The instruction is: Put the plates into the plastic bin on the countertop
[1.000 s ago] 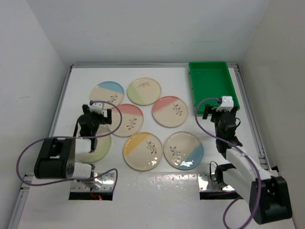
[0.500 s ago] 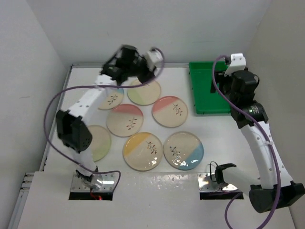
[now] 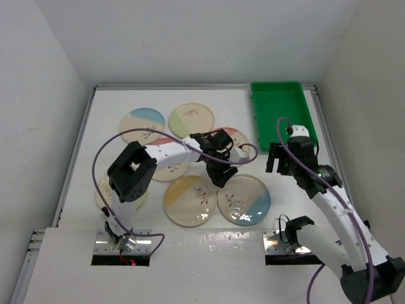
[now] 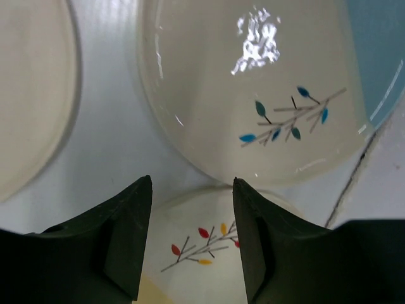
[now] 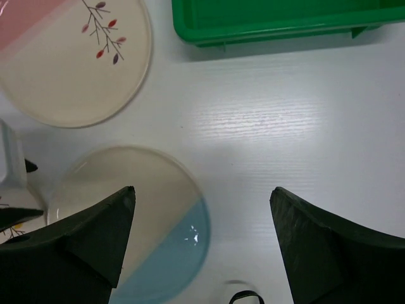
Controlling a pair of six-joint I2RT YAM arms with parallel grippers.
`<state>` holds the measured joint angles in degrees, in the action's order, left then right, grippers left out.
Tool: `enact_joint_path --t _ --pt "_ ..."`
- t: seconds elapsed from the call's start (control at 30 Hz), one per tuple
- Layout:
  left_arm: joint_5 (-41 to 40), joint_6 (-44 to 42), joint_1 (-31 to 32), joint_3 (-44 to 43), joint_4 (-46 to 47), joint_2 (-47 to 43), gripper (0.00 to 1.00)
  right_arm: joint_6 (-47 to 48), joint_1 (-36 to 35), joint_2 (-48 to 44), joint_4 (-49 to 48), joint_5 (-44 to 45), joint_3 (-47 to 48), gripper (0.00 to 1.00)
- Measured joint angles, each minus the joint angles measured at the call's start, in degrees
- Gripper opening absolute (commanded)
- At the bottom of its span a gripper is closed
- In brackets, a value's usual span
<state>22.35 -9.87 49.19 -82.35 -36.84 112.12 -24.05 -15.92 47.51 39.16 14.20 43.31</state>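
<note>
Seven cream plates lie on the white countertop (image 3: 304, 190). They are a blue one (image 3: 142, 122), a green one (image 3: 191, 120), two pink ones (image 3: 166, 166) (image 3: 235, 144), a yellow one (image 3: 190, 201), a blue one (image 3: 243, 199) and one under the left arm (image 3: 109, 197). The green plastic bin (image 3: 278, 114) at the back right is empty. My left gripper (image 3: 221, 176) is open and empty, low between the yellow plate (image 4: 202, 250) and the front blue plate (image 4: 253, 95). My right gripper (image 3: 276, 164) is open and empty, above bare countertop between the bin (image 5: 285, 19) and the blue plate (image 5: 126, 221).
The countertop has a thin raised edge (image 3: 82, 139) and white walls on three sides. The left arm (image 3: 171, 152) stretches across the middle pink plate. In the right wrist view the right pink plate (image 5: 69, 63) lies at the top left. A cable loop (image 3: 294, 225) sits near the right base.
The left arm swung from the back of the table down to the middle among the plates. The right arm moved from over the bin to just in front of it.
</note>
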Motion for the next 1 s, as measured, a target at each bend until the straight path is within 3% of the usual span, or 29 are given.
enact_joint_path --t 0.17,0.3,0.4,0.5,0.77,1.0 --pt "-1.8 3.1 0.5 -1.0 4.6 3.6 0.54 -2.8 -2.3 -0.9 0.8 1.1 -3.6 0.86" --pt "-3.1 5.6 1.8 -0.3 6.9 5.5 0.47 -4.4 -3.4 -1.4 1.6 3.0 -4.5 0.86" --pt "-4.0 7.3 3.1 0.2 8.8 5.6 0.32 -5.0 -4.0 -1.8 1.8 3.8 -4.7 0.86" --pt "-3.6 8.9 3.4 0.5 9.7 5.6 0.0 -5.0 -4.6 -1.8 1.6 3.4 -5.5 0.97" --pt "-1.3 9.6 2.0 -1.0 9.2 5.7 0.0 -1.4 -3.2 2.5 0.4 -9.6 -9.4 1.0" --pt "-0.6 -1.2 0.1 -4.3 4.3 2.1 0.0 -0.6 7.1 4.1 -5.2 -23.6 -15.4 0.98"
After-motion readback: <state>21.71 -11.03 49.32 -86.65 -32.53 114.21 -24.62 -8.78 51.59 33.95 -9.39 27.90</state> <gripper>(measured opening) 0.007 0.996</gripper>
